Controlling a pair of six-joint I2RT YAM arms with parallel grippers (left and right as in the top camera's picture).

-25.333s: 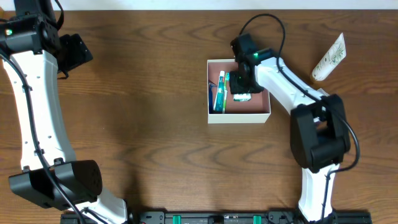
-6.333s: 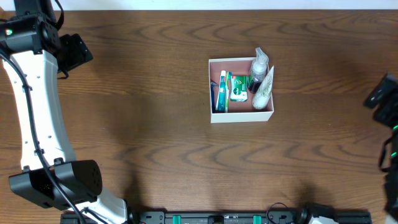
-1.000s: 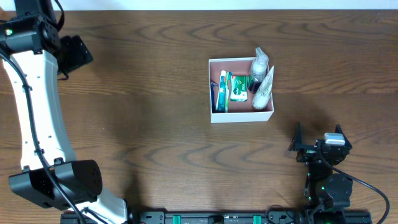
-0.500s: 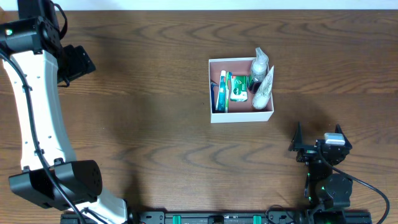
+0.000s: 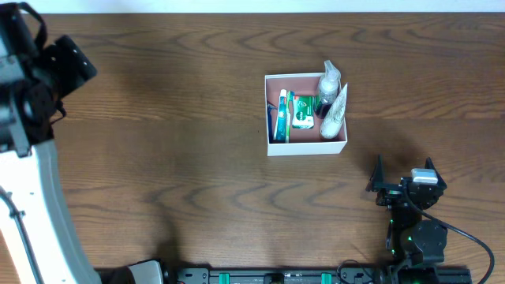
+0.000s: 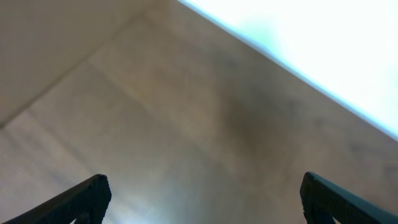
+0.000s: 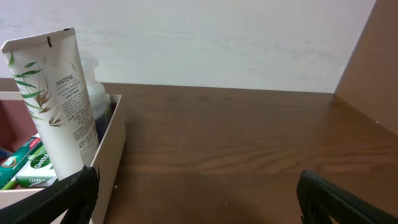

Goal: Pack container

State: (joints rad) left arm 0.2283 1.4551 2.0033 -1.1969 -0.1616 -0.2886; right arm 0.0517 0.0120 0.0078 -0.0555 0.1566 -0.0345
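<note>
The container [image 5: 305, 147], a square white-walled box with a pink-brown floor, sits right of the table's middle. Inside lie a blue-green toothbrush pack [image 5: 279, 116] and a green box [image 5: 302, 117]. A white Pantene tube [image 5: 334, 111] and a pale bottle [image 5: 329, 79] lean in its right side. In the right wrist view the container's wall [image 7: 107, 157], the tube [image 7: 58, 99] and the bottle [image 7: 98, 87] stand at the left. My right gripper [image 5: 402, 183] [image 7: 199, 205] rests open near the front edge, well apart from the box. My left gripper [image 5: 69, 66] [image 6: 205, 202] is open and empty at the far left.
Dark brown wooden table [image 5: 181, 150] all around the box. A pale wall [image 7: 217, 37] rises behind the table's far edge. The left wrist view is blurred and shows only tabletop [image 6: 155, 124] and a bright edge.
My left arm has swung up and to the left, now looming larger at the frame's edge. The right arm has moved from over the box to the front right, and the tube and the bottle are now in the box.
</note>
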